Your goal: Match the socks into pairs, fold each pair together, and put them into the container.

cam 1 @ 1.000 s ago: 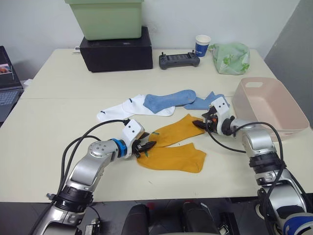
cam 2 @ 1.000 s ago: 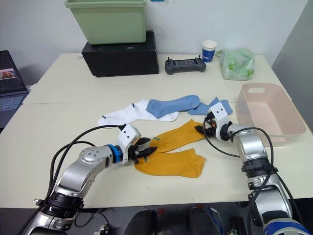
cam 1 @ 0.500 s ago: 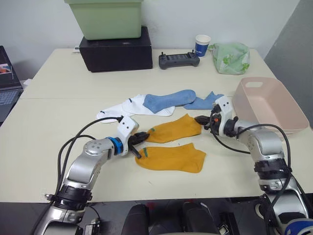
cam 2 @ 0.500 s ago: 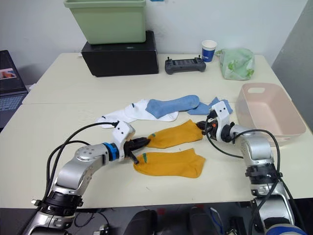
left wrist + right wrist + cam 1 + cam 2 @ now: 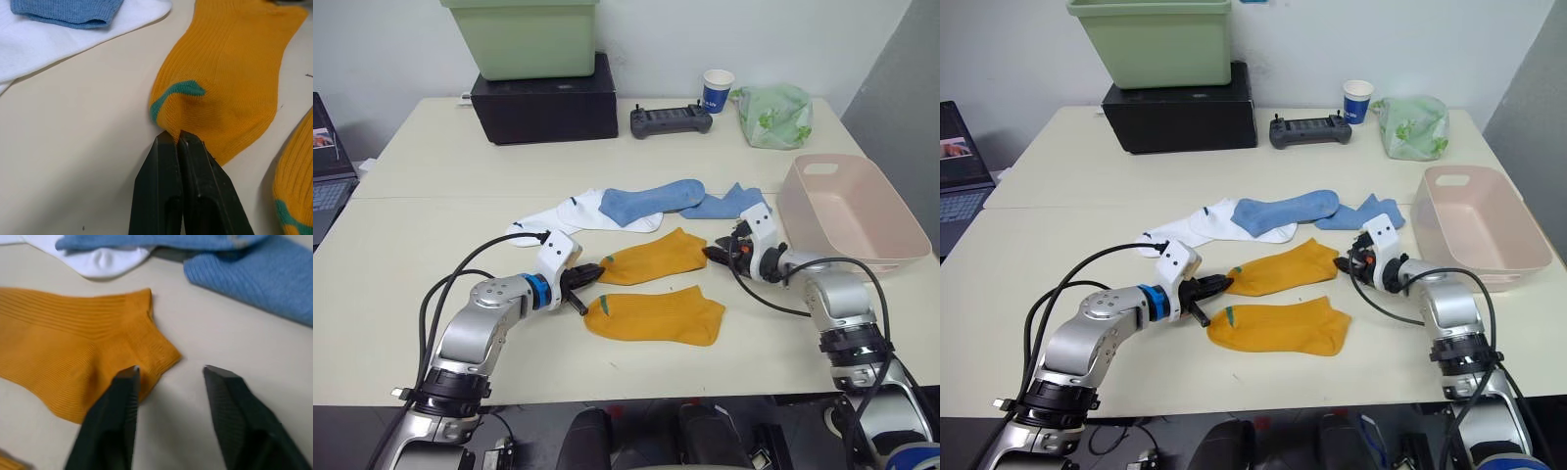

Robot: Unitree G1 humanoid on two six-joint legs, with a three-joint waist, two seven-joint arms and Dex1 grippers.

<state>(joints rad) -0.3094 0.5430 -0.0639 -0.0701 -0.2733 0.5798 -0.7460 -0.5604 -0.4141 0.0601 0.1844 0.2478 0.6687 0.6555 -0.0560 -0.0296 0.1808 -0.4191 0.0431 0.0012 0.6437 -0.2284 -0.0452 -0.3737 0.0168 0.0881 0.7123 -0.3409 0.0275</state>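
the left claw (image 5: 176, 139) is pinching the green-marked end of the upper orange sock (image 5: 654, 258), which is lying flat on the bench (image 5: 431, 196). the right claw (image 5: 168, 374) is hovering with fingers apart at that sock's other end. the second orange sock (image 5: 656, 315) is lying just beside it, and the pink container (image 5: 862, 211) is sitting near the right arm.

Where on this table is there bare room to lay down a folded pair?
Bare tabletop lies left of the white socks, along the near edge below the front mustard-orange sock, and between the black box and the light blue socks. The middle is crowded with socks and both claws; the pale pink plastic tub is empty.
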